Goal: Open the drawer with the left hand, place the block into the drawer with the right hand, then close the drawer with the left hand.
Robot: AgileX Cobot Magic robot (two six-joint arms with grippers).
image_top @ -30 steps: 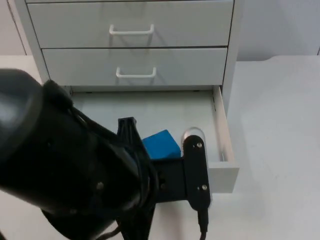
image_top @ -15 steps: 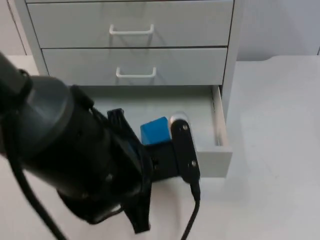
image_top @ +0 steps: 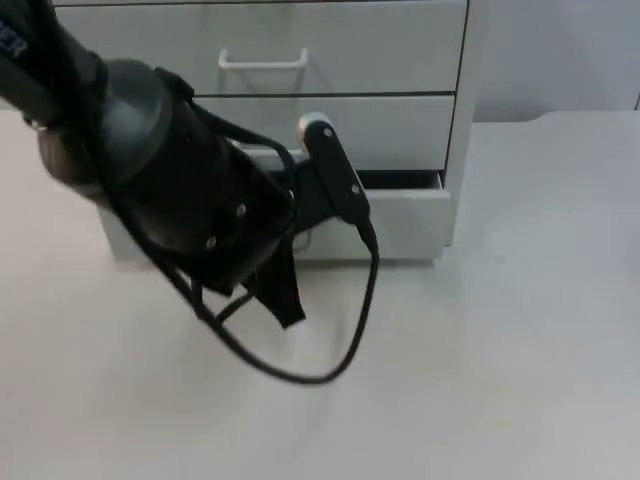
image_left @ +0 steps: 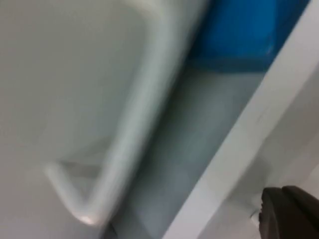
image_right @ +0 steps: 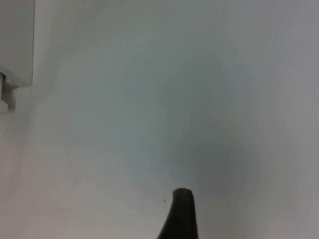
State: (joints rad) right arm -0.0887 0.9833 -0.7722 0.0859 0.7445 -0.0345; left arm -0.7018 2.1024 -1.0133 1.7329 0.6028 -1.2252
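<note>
Now the bottom drawer (image_top: 400, 215) of the white cabinet (image_top: 460, 60) is almost home, its front standing only a sliver proud of the two drawers above, with a thin dark gap left along its upper edge. The left arm is bent in low across the cabinet's face, which puts the left tool (image_top: 300, 215) right against the drawer front, the sensible place from which to push it the last bit shut. Its own bulk hides the fingers from above, but they are pressed together. From the wrist of that arm, the handle of the drawer above (image_left: 134, 119) runs close past, and beyond the bottom drawer's rim a patch of the blue block (image_left: 244, 30) is visible lying inside, so the block is where the task wants it. I judge only the closing to remain, and very little of that. The right tool (image_right: 180, 219) waits over the bare white tabletop (image_right: 174, 99), off beside the cabinet's corner and well out of the left arm's way; a single dark fingertip is visible there, too little to say how its fingers stand.
</note>
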